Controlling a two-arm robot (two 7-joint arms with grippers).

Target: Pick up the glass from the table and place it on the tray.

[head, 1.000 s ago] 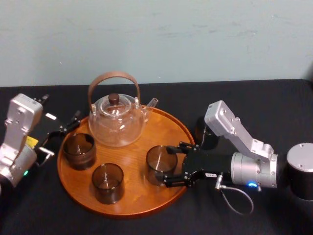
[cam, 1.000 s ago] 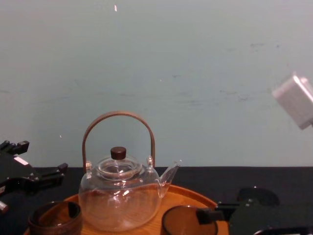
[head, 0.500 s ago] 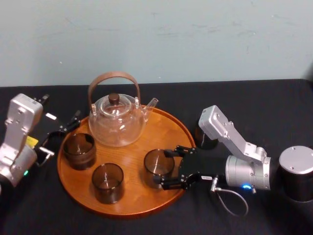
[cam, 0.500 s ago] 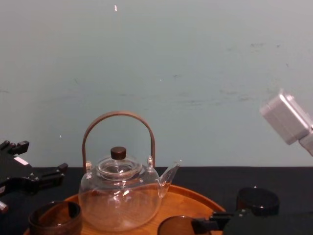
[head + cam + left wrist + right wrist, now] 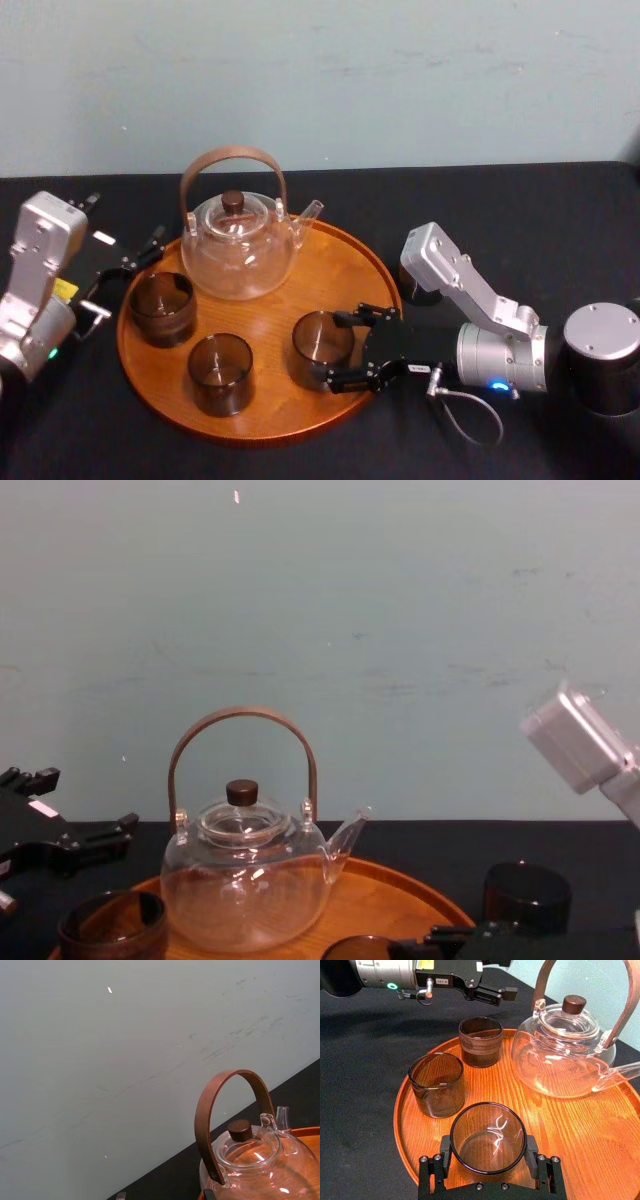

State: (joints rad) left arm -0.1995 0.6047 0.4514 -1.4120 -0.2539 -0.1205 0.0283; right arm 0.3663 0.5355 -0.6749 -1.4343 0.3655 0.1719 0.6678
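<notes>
the right claw (image 5: 331,348) is clamped on the glass (image 5: 489,1136), which seems set down inside the tray (image 5: 330,270) near its right rim, so only release and retreat remain; the left claw (image 5: 127,274) idles, apart, off the tray's left rim.

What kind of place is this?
Likely a robot lab, not a home: a bare wall behind a black table, the right gripper holding a glass on the tray beside a teapot, the left gripper idle nearby.
</notes>
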